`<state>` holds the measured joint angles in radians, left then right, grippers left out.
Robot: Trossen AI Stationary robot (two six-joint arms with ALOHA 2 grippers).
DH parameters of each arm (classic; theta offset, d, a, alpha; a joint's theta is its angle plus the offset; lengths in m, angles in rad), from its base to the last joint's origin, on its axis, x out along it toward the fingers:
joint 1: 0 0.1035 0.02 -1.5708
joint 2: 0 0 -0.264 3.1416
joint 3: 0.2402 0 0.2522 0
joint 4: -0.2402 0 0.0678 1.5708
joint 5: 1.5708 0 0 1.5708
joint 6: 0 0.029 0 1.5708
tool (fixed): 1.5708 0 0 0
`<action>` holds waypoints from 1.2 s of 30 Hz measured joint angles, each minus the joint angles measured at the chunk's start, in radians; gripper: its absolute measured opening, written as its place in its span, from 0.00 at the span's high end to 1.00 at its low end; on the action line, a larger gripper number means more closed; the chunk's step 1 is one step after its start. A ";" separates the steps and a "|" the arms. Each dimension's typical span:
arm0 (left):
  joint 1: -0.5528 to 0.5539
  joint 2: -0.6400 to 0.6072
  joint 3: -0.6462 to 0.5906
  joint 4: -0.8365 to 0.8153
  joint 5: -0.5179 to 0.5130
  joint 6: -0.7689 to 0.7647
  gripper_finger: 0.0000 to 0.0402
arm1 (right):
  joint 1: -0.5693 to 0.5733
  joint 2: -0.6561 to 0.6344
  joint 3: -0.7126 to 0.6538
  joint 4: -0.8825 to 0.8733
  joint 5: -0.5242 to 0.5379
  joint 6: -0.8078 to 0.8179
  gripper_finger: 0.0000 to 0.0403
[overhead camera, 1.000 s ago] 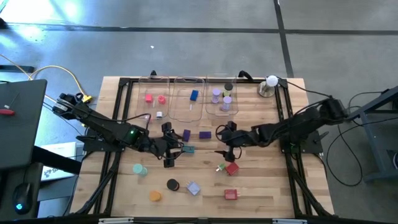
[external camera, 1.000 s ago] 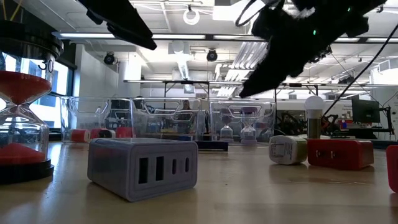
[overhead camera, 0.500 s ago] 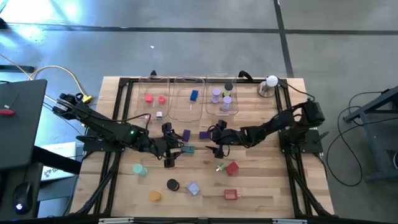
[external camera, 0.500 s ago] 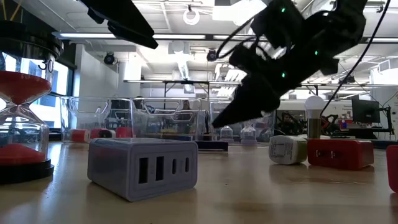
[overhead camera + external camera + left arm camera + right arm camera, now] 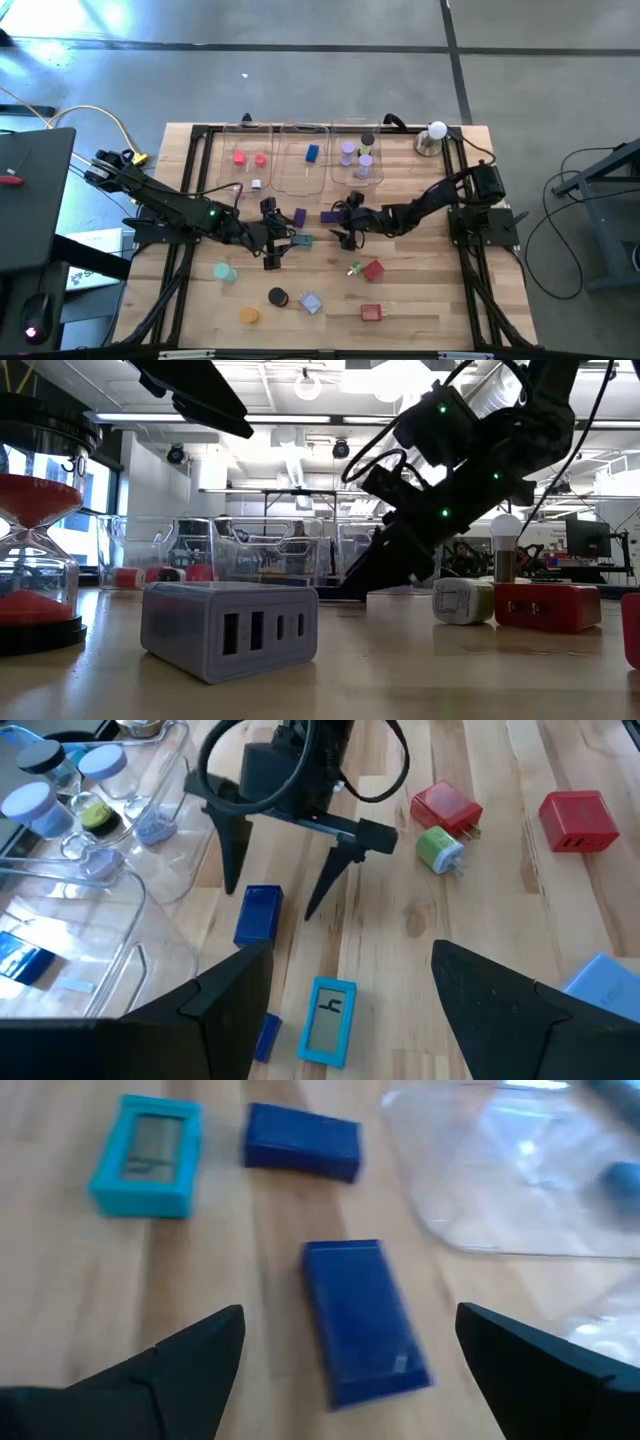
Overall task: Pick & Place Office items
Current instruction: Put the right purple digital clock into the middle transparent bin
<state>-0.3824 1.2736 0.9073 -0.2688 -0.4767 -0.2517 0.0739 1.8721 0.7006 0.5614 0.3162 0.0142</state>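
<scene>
Sliding in from the right, the right gripper (image 5: 340, 226) now hangs by the purple block (image 5: 329, 216), no longer over the red charger (image 5: 374, 269). From above, the left gripper (image 5: 282, 240) sits near the teal block (image 5: 302, 240), unmoved. Low view: the right arm dips close to the table. Left wrist view: left fingers spread, teal block (image 5: 328, 1033) between them. Right wrist view: right fingers spread wide, blue-looking block (image 5: 365, 1320) between, nothing gripped.
</scene>
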 joint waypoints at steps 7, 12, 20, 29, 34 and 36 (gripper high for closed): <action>0.000 0.000 0.000 0.000 0.000 0.000 0.34 | -0.051 0.000 0.000 -0.044 -0.063 0.072 0.12; 0.000 0.000 0.000 0.000 0.000 0.000 0.34 | -0.073 0.000 0.001 -0.061 -0.179 0.074 0.12; 0.000 0.000 0.000 0.000 0.001 0.001 0.34 | -0.063 0.000 0.002 -0.081 -0.195 0.074 0.12; 0.000 0.000 0.000 0.000 0.002 0.010 0.34 | -0.063 0.000 0.002 -0.084 -0.196 0.070 0.13; 0.000 0.000 0.000 0.000 0.002 0.012 0.34 | -0.063 0.000 0.001 -0.076 -0.201 0.040 0.24; 0.000 0.000 0.000 0.000 0.002 0.012 0.34 | -0.062 0.000 0.001 -0.070 -0.201 0.038 0.31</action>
<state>-0.3824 1.2736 0.9073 -0.2687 -0.4751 -0.2401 0.0120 1.8721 0.7013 0.4909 0.1147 0.0521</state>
